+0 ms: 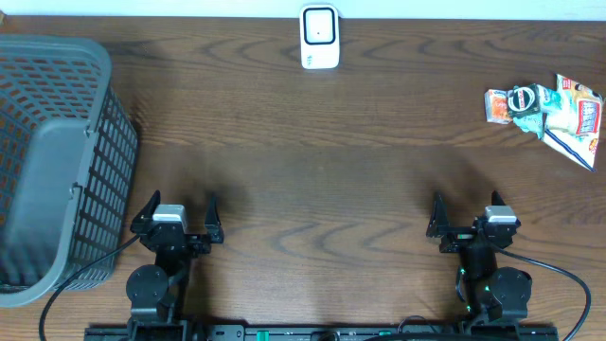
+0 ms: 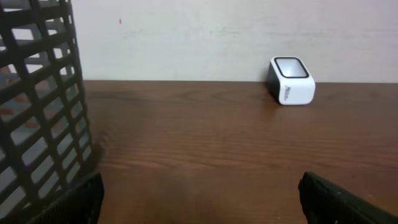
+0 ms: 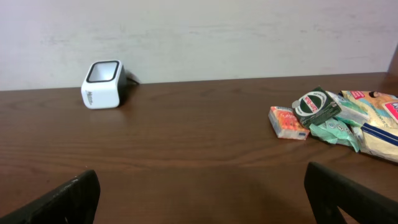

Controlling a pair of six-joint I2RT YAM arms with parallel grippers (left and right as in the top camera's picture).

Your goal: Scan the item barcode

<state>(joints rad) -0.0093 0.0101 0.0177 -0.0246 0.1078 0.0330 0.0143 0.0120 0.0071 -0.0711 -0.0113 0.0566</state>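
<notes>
A white barcode scanner stands at the table's far edge, also visible in the left wrist view and the right wrist view. The items lie in a small pile at the far right: an orange packet, a dark green box and a snack bag. My left gripper is open near the front edge, with nothing between its fingers. My right gripper is open too, empty, well short of the pile.
A tall grey mesh basket fills the left side of the table, close beside my left gripper; its wall shows in the left wrist view. A pale wall runs behind the table.
</notes>
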